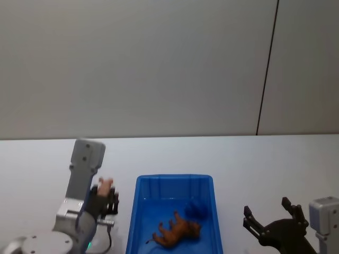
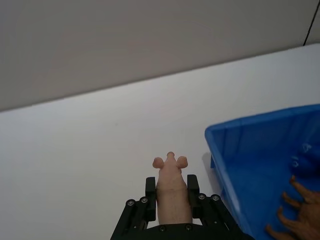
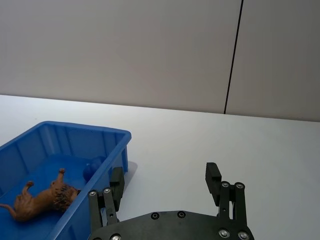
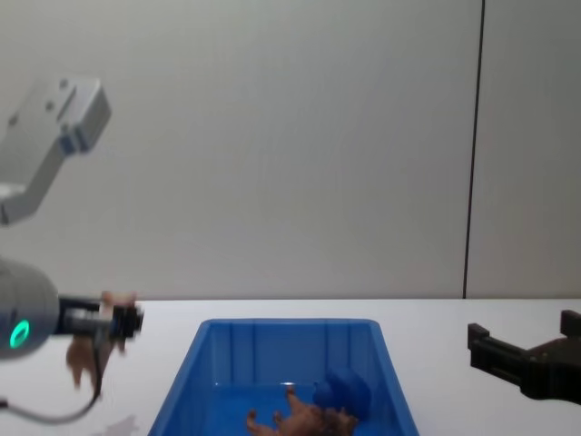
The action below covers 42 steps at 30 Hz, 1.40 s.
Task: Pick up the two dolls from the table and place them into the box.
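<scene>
While your left gripper clamps the pink pig doll above the table, just left of the box, you are in the carry step. Brown doll and blue doll already lie inside the box. Your right gripper waits on the box's right side, jaws wide and empty. Next, you probably need to swing the pig rightward over the rim, then release.

A pale pink pig doll hung at nine o'clock of the blue box, which held a brown doll and a blue doll.
</scene>
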Each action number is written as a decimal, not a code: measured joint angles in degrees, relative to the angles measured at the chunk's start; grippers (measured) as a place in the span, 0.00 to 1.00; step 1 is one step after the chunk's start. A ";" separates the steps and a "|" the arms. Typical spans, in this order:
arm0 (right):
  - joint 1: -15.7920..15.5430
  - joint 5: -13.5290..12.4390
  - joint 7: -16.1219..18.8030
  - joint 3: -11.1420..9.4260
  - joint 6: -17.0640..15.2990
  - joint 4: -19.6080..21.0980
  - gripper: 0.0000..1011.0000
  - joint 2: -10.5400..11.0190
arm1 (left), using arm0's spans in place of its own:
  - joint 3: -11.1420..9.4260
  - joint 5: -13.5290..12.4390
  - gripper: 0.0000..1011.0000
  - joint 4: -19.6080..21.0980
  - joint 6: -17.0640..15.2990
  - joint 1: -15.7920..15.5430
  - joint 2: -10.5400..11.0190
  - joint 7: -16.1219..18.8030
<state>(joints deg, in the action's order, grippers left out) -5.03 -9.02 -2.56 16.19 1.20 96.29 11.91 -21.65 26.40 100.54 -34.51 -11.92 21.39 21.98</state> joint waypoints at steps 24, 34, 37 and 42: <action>0.00 0.00 0.00 0.00 0.00 0.00 0.99 0.00 | -1.28 -9.06 0.35 0.53 10.91 -3.75 3.17 -15.78; 0.00 0.00 0.00 0.00 0.00 0.00 0.99 0.00 | -1.03 -7.92 0.35 -2.06 15.59 -4.86 3.39 -24.75; 0.00 0.00 0.00 0.00 0.00 0.00 0.99 0.00 | -1.00 -7.27 0.36 -3.09 17.04 -5.23 3.36 -27.69; 0.00 0.00 0.00 0.00 0.00 0.00 0.99 0.00 | -0.99 -6.16 0.50 -4.77 19.08 -5.80 3.16 -32.02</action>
<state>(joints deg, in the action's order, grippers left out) -5.03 -9.02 -2.56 16.19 1.20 96.29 11.91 -22.64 20.25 95.77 -15.44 -17.72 24.55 -10.05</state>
